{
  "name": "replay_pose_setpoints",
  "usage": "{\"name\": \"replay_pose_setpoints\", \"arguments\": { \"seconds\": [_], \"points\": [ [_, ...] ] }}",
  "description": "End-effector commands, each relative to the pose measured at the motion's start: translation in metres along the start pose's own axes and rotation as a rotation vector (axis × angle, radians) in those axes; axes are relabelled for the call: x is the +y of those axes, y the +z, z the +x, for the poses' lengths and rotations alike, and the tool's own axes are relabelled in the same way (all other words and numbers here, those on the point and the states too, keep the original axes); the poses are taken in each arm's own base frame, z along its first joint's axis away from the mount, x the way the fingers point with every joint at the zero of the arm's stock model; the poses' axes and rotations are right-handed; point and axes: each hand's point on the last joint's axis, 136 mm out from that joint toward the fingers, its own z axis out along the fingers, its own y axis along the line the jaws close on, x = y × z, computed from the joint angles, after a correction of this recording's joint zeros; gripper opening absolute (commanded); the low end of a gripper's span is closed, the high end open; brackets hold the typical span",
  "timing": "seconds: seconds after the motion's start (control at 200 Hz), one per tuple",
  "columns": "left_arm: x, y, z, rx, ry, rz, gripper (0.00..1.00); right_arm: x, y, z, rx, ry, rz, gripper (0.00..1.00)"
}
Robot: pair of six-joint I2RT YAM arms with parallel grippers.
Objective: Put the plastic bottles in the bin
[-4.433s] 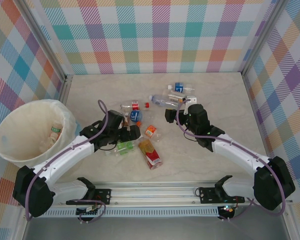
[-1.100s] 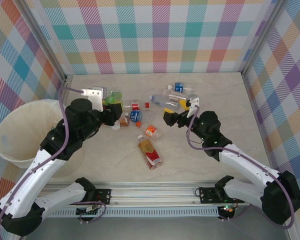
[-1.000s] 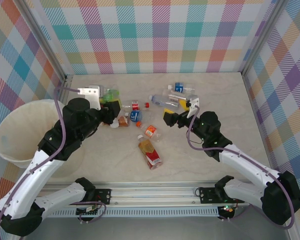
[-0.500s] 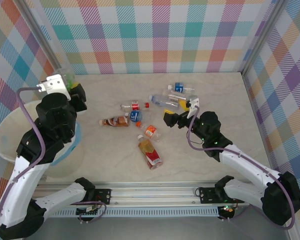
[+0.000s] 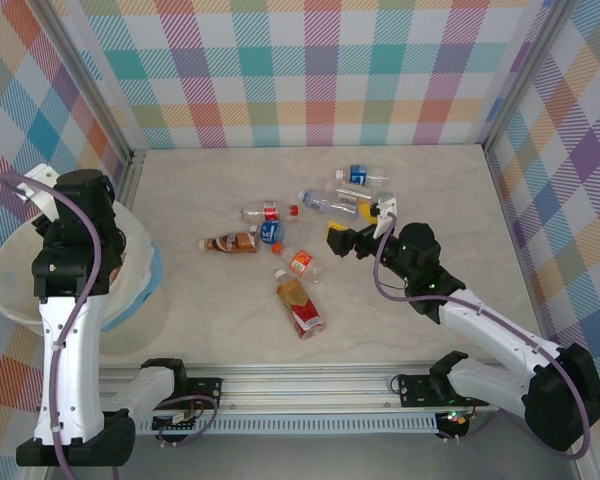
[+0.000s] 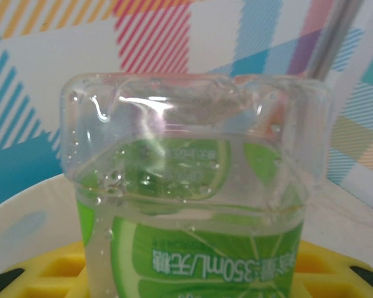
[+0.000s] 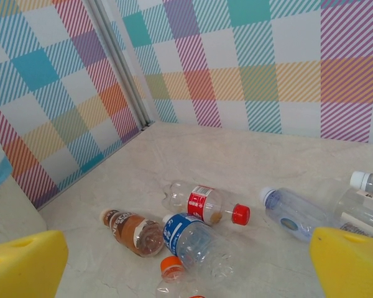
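Left fingers [image 6: 40, 276] clamped lime-label bottle [image 6: 193, 211] over bin [image 5: 15, 285], bench's [image 5: 430, 180] 9 o'clock; right fingers [image 7: 25, 264] spread wide, empty.

Between the wide-apart yellow pads [image 7: 25, 264] of the right pincer [image 7: 188, 264], a clear plastic bottle with red label and red cap [image 7: 202, 203], a brown plastic bottle [image 7: 134, 231] and a blue-labelled clear bottle [image 7: 196, 243] lie close together on the pale marbled bench [image 7: 248, 161].
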Motion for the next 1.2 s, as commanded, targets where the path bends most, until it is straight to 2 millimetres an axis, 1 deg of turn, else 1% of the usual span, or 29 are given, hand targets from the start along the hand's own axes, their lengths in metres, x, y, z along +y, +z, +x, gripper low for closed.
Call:
{"name": "replay_pose_setpoints", "arguments": {
  "seconds": [0.0,0.085,0.135,0.155,0.22,0.38,0.455,0.515,0.575,0.66,0.69,0.705,0.725,0.76,0.775,0.84,0.875,0.955,1.045,1.135,1.195],
  "points": [
    [0.028,0.010,0.011,0.028,-0.051,-0.093,0.00,0.004,-0.007,-0.013,-0.039,-0.021,-0.004,1.00],
    [0.052,0.014,0.013,0.028,-0.073,-0.172,0.00,0.002,-0.010,-0.012,-0.043,-0.021,0.005,1.00],
    [0.060,0.017,0.015,0.029,-0.069,-0.204,0.00,0.001,-0.011,-0.011,-0.044,-0.022,0.010,1.00],
    [0.068,0.020,0.015,0.031,-0.075,-0.236,0.00,0.001,-0.012,-0.012,-0.045,-0.022,0.009,1.00],
    [0.079,0.025,0.019,0.050,-0.074,-0.277,0.00,0.000,-0.012,-0.012,-0.044,-0.029,0.014,1.00],
    [0.093,0.031,0.025,0.056,-0.122,-0.337,0.00,0.001,-0.013,-0.013,-0.048,-0.035,0.014,1.00],
    [0.103,0.035,0.031,0.059,-0.137,-0.385,0.00,0.001,-0.013,-0.014,-0.049,-0.037,0.014,1.00],
    [0.107,0.039,0.036,0.067,-0.138,-0.404,0.00,0.001,-0.012,-0.015,-0.052,-0.042,0.014,1.00],
    [0.108,0.040,0.038,0.068,-0.129,-0.414,0.15,0.002,-0.012,-0.017,-0.054,-0.047,0.012,1.00],
    [0.110,0.040,0.039,0.069,-0.123,-0.429,0.18,0.002,-0.012,-0.017,-0.050,-0.051,0.010,1.00],
    [0.112,0.040,0.039,0.066,-0.123,-0.437,0.21,0.002,-0.012,-0.016,-0.046,-0.050,0.012,1.00],
    [0.112,0.039,0.039,0.064,-0.123,-0.441,0.24,0.002,-0.012,-0.016,-0.045,-0.049,0.013,1.00],
    [0.113,0.038,0.039,0.063,-0.122,-0.445,0.32,0.002,-0.012,-0.015,-0.044,-0.047,0.013,1.00],
    [0.115,0.036,0.038,0.055,-0.129,-0.450,0.53,0.000,-0.011,-0.013,-0.035,-0.045,0.017,1.00],
    [0.115,0.035,0.038,0.053,-0.131,-0.451,0.60,0.000,-0.011,-0.013,-0.036,-0.043,0.018,1.00],
    [0.116,0.032,0.035,0.031,-0.140,-0.441,0.87,-0.005,-0.013,-0.012,-0.039,-0.028,0.048,1.00],
    [0.118,0.030,0.033,0.017,-0.147,-0.443,0.99,-0.007,-0.014,-0.011,-0.043,-0.024,0.059,1.00],
    [0.121,0.025,0.030,-0.002,-0.156,-0.446,1.00,-0.009,-0.015,-0.010,-0.051,-0.026,0.068,1.00],
    [0.117,0.027,0.032,0.015,-0.155,-0.426,1.00,-0.009,-0.014,-0.007,-0.034,-0.030,0.065,1.00],
    [0.103,0.032,0.036,0.049,-0.163,-0.347,1.00,-0.009,-0.011,0.000,-0.001,-0.035,0.058,1.00],
    [0.086,0.035,0.038,0.073,-0.155,-0.234,1.00,-0.009,-0.008,0.008,0.030,-0.040,0.053,1.00]
  ]
}}
